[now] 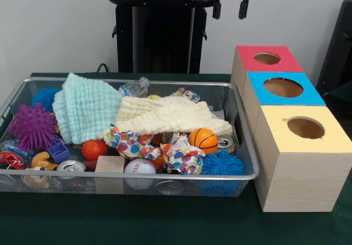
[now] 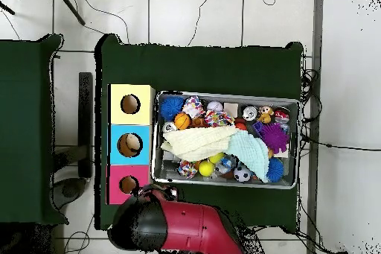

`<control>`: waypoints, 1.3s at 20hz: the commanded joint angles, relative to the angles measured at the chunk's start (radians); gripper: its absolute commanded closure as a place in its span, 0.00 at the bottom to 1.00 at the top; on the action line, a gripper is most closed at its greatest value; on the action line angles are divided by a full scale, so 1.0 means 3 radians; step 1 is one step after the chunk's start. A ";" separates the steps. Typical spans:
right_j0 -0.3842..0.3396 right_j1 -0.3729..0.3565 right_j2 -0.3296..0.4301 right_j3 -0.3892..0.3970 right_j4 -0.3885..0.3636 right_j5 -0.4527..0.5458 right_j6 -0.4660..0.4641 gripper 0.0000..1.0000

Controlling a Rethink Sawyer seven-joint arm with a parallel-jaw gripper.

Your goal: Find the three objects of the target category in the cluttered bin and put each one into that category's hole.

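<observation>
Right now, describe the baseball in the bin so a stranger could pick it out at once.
Start at the wire mesh bin beside the three coloured boxes. In the front view, look along its near wall, about the middle: the baseball lies there, just right of a plain wooden block. It is the only white ball with red stitching; the orange ball behind it has black lines.

No readable text anywhere that I can see. Cans (image 1: 71, 167) in the bin (image 1: 242, 176) show only their tops; the red one (image 1: 10, 159) at the bin's corner has white markings, too small to make out. Boxes (image 1: 300, 162) carry plain colour tops, no labels or numbers. The patterned cloth (image 1: 181, 154) has dots only, no lettering. The overhead view resolves nothing more.
</observation>
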 commanded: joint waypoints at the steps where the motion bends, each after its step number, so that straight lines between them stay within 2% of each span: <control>1: -0.0107 -0.0052 0.0332 0.0018 0.0087 0.0355 0.0055 0.00; 3: -0.0147 -0.0052 0.0446 0.0002 0.0099 0.0191 -0.0047 0.00; 6: -0.0045 -0.0025 0.0338 -0.0154 -0.0064 0.0408 0.0064 0.00; 8: -0.0067 0.0031 0.0372 -0.0182 -0.0055 0.0500 0.0054 0.00; 12: -0.0191 0.0107 0.0450 -0.0140 0.0000 0.0566 -0.0042 0.00; 18: -0.0204 0.0215 0.0358 -0.0281 -0.0179 0.0624 0.0058 0.00; 22: -0.0350 0.0438 0.0405 -0.0358 -0.0207 0.0493 -0.0049 0.00; 26: -0.0419 0.0615 0.0416 -0.0578 -0.0279 0.0706 -0.0105 0.00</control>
